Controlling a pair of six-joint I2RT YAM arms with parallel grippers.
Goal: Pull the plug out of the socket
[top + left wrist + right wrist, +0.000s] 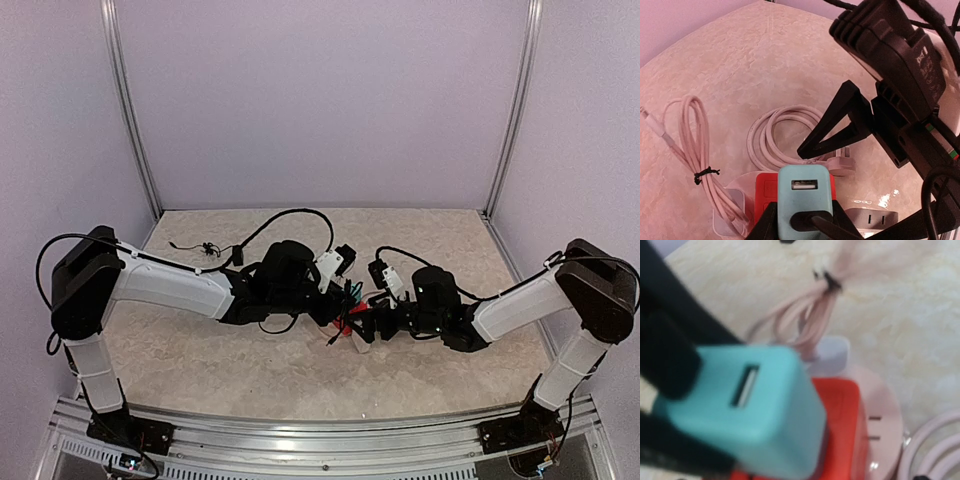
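Observation:
The red socket cube (766, 192) rests on the table between the two arms; it also shows in the top view (347, 326) and the right wrist view (842, 425). A teal USB plug (805, 195) sits against its face, USB port toward the left wrist camera, prongs hidden; it fills the right wrist view (750, 400), blurred. My left gripper (805, 222) is shut on the plug, a black finger on each side. My right gripper (372, 325) is close to the cube's right; one finger (840, 120) points at the cube's far side. Its own jaws are wide open.
A coiled white cable (780, 130) and its white plug (840, 167) lie just behind the cube. A tied pale cable bundle (695, 150) runs into a white adapter (727, 215) on the left. A grey adapter (872, 217) lies to the right. A thin black cable (205, 247) lies far left.

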